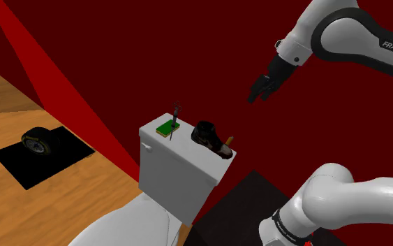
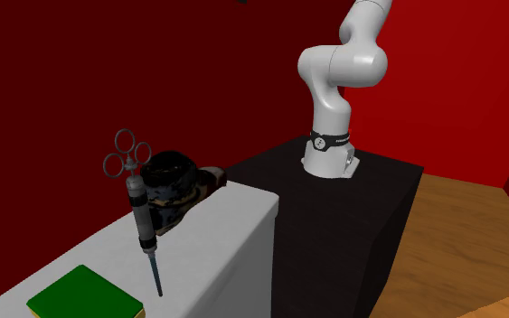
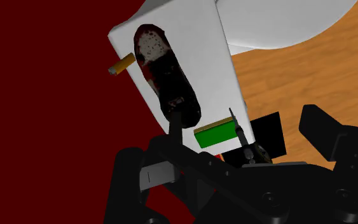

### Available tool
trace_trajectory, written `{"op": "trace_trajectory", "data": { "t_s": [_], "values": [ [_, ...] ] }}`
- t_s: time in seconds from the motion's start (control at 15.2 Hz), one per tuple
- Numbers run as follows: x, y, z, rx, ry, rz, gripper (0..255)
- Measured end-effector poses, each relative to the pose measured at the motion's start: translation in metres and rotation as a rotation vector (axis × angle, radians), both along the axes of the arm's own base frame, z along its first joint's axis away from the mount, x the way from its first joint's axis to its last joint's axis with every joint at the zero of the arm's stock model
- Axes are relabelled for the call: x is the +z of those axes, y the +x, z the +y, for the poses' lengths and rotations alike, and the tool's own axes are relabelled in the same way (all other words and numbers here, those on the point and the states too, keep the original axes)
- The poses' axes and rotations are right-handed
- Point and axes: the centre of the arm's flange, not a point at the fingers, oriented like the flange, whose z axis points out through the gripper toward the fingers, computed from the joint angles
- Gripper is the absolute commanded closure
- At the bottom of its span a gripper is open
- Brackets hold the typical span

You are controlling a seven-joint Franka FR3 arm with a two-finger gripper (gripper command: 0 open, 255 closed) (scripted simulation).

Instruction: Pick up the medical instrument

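1 syringe (image 2: pixel 140 206) (grey barrel, 3 ring handles, thin needle) stands near-upright on white tank lid (image 2: pixel 234 212), beside 1 flat green block (image 2: pixel 85 296), 1 black shoe (image 2: pixel 169 176) near. Gripper (image 1: pixel 259 96) hangs well above, fingers spread, nothing btw them.

Wide-spread claw (image 1: pixel 260 93) aloft on bent white arm (image 1: pixel 341 29)

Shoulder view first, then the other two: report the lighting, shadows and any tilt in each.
Shoulder view: a brighter red band crosses the dark red wall; the white tank is greyer in front than on top. Second exterior view: the syringe casts no visible shadow. Wrist view: whole picture rolled, tank slanted.
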Motion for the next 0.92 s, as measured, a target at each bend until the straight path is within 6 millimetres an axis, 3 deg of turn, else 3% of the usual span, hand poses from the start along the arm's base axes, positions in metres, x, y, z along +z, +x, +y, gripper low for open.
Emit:
{"op": "trace_trajectory", "data": {
  "t_s": [0.2,0.92],
  "values": [
    [-0.003,0.017,0.002,0.014,-0.005,0.017,0],
    [-0.045,0.171,0.033,0.144,-0.052,0.170,0]
  ]
}}
